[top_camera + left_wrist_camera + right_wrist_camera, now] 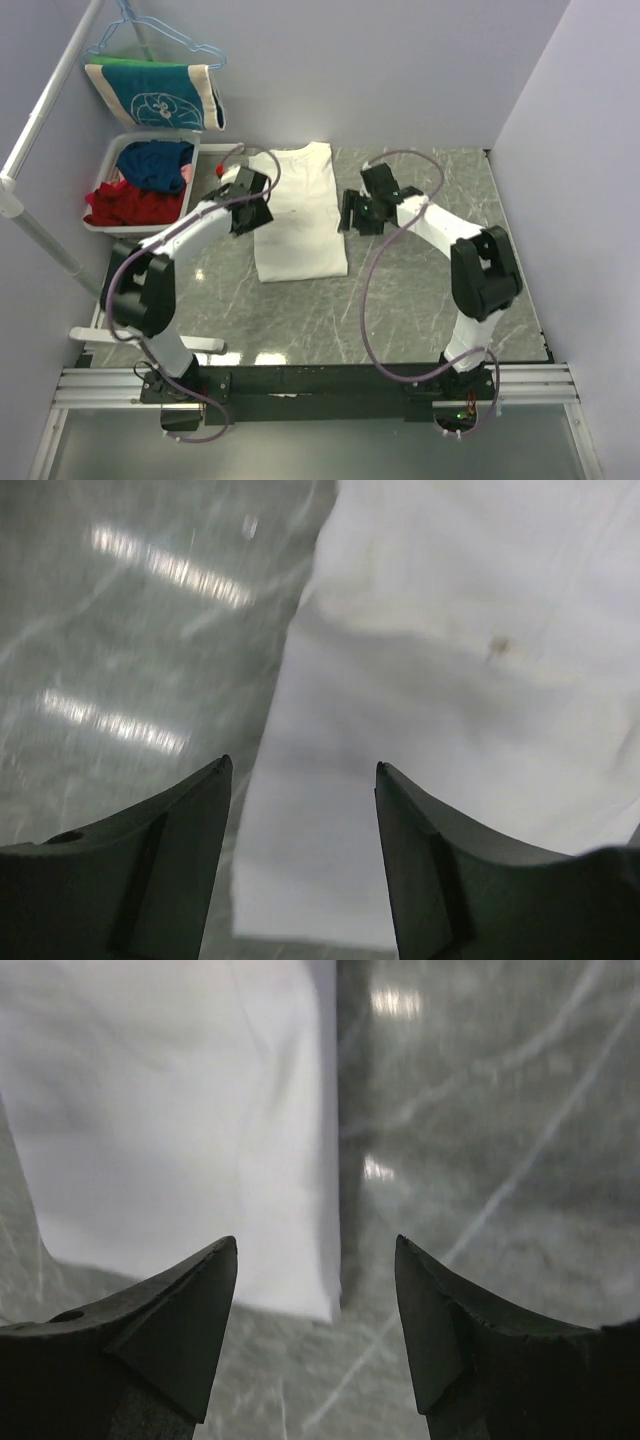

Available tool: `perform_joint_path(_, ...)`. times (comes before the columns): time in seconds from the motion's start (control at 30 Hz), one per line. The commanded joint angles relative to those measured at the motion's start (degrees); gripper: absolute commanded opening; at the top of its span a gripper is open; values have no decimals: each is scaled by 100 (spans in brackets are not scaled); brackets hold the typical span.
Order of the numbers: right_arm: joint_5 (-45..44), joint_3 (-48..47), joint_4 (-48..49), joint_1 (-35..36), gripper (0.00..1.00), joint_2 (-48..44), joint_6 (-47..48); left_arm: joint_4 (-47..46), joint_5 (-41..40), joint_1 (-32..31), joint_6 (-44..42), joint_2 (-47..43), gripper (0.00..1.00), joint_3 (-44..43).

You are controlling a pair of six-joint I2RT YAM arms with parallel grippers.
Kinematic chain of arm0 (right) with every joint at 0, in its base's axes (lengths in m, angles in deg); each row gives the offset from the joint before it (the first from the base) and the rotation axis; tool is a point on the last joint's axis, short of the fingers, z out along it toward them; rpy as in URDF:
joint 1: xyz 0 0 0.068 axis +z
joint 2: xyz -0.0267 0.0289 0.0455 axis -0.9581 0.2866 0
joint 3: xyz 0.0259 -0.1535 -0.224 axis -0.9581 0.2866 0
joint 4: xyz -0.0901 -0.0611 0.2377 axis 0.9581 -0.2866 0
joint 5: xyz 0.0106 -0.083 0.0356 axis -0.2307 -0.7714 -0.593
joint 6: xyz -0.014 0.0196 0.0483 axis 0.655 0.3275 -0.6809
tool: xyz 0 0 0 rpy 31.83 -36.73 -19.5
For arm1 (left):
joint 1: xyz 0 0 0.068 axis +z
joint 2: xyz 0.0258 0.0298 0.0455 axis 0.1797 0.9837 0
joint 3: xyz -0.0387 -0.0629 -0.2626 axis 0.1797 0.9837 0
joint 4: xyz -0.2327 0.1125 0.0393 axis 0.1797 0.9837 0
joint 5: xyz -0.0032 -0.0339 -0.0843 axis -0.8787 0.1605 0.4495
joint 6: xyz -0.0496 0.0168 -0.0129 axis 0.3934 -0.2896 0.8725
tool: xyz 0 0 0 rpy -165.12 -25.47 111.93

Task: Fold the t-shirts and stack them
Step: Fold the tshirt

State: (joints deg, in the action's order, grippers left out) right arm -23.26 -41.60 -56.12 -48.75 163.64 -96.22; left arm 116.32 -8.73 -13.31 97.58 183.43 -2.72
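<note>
**Operator:** Where is the t-shirt lying, and which way is its long axis running?

**Technician:** The t-shirt (pixel 300 215) is lying flat on the table (pixel 430 300), folded into a narrow strip with a plain side facing up. In the top view its long axis is running from 12 o'clock to 6 o'clock, and the 6 o'clock end is spreading slightly wider.

**Operator:** How are the jaws standing?

**Technician:** The left gripper (pixel 252 205) is sitting over the strip's 9 o'clock edge with its jaws spread, pinching nothing. The right gripper (pixel 350 212) is sitting over the 3 o'clock edge, also spread and pinching nothing.

**Operator:** What room is lying open, and what is standing nearby?

**Technician:** Bare table is lying open from 3 o'clock round to 6 o'clock of the strip. A basket (pixel 115 165) holding red and blue clothes (pixel 150 180) is sitting at 9 to 10 o'clock, apart from the strip, with the left arm crossing between. A teal-and-cream garment (pixel 155 95) is hanging at 11 o'clock beside a white rail (pixel 50 95). A purple cable (pixel 366 290) is looping over the table by the right arm.
</note>
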Motion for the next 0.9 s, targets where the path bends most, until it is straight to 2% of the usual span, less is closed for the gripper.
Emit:
perform_joint_path(0.0,234,1046,407,45,70,-1099,-159,-314,869,-16,249,-1176,65,935)
perform_joint_path(0.13,462,1698,679,62,68,-1478,-168,-508,1564,2,434,-1644,68,1656)
perform_joint_path(0.23,726,2076,943,54,68,-1619,-247,-525,1740,2,548,-1733,68,1982)
perform_joint_path(0.4,1016,2367,1286,54,66,-1611,-361,-789,2162,72,785,-1549,64,2482)
perform_joint_path(0.87,1491,2675,1673,71,63,-1093,-493,-1228,2435,274,953,-1487,61,3090)
